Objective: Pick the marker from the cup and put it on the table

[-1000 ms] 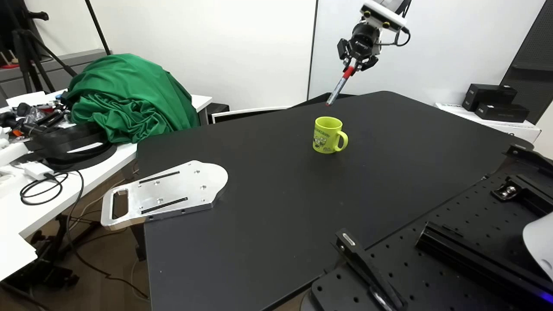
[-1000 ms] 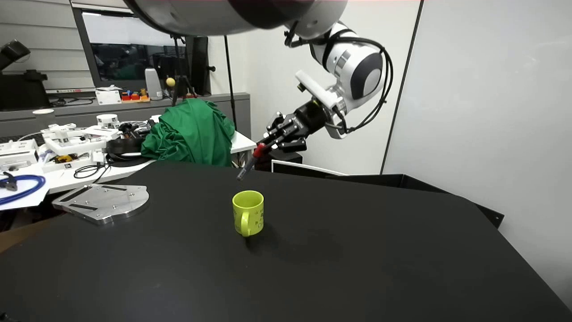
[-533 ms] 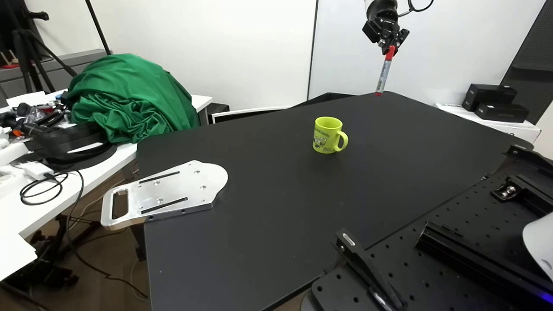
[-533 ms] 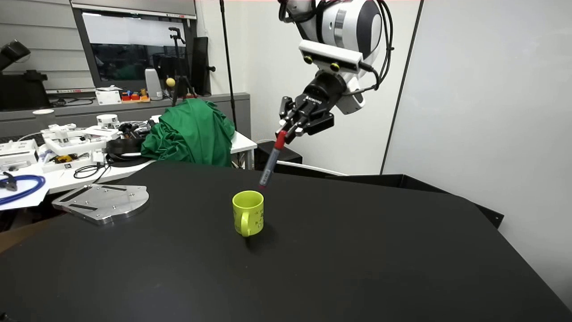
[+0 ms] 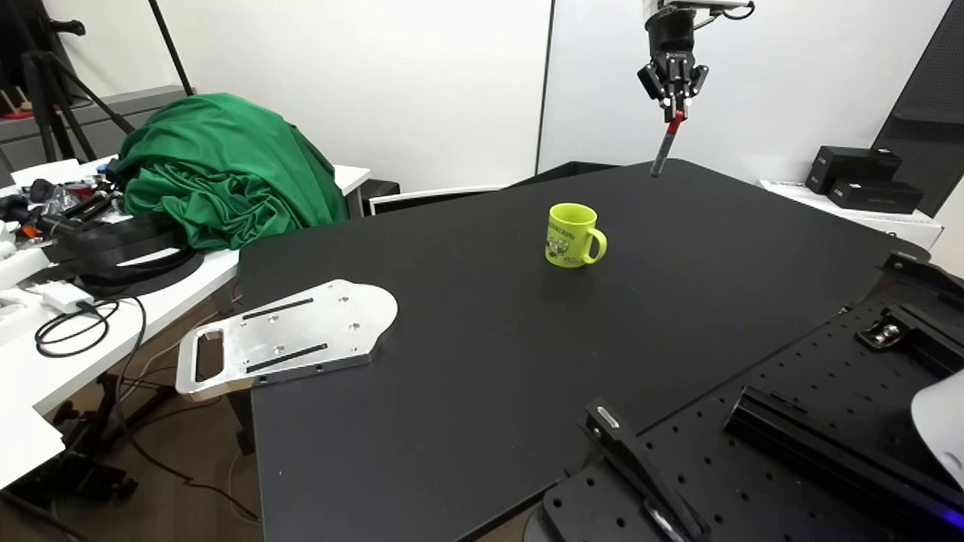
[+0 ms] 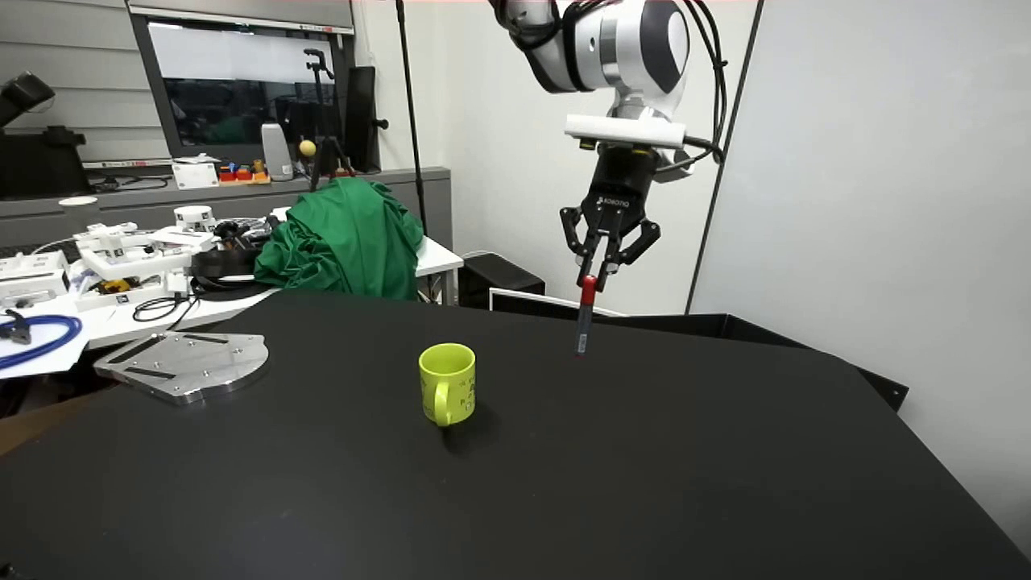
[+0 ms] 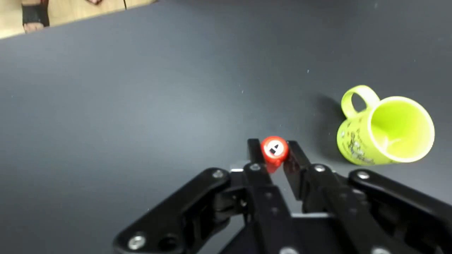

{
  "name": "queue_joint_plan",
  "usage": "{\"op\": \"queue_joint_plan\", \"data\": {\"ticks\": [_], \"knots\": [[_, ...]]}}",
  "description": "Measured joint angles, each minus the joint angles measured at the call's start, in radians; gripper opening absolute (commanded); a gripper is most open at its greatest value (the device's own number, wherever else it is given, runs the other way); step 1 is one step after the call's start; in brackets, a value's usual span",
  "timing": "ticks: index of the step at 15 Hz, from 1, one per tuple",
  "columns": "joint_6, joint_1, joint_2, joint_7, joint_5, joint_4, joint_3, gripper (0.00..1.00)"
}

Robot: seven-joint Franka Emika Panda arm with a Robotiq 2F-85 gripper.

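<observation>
Close up in the wrist view, the marker showed as a glossy red cap, seen almost end-on, with a white disc and a black mark on its flat top. In an exterior view more of it was visible: a slim grey barrel under the cap, a patch of pale print too small to read, and a touch of red at the lower tip. It leaned a little from the vertical, cap uppermost.

The claw was clenched on the cap, one fingertip against each side, so the red end sat between the fingers and the barrel hung below them, in the air over the table.

Next was the mug, lime yellow-green with dark printing, upright on the table, to one side of the marker and apart from it. Around it the table spread matte black, dotted with pale specks. A slotted silver plate lay at its edge, the handle end jutting past.

Farther off, a heap of green cloth rested on a white desk, and black boxes stood beyond the table's opposite end. Behind, in both exterior views, rose a pale wall.
</observation>
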Motion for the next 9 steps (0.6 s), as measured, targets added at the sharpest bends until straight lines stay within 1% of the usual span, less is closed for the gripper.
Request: {"op": "queue_joint_plan", "data": {"ticks": [5,9], "knots": [[0.438,0.0,-0.07,-0.001,0.024,-0.186,0.0,0.05],[0.756,0.0,-0.119,-0.001,0.065,-0.395,0.004,0.05]]}}
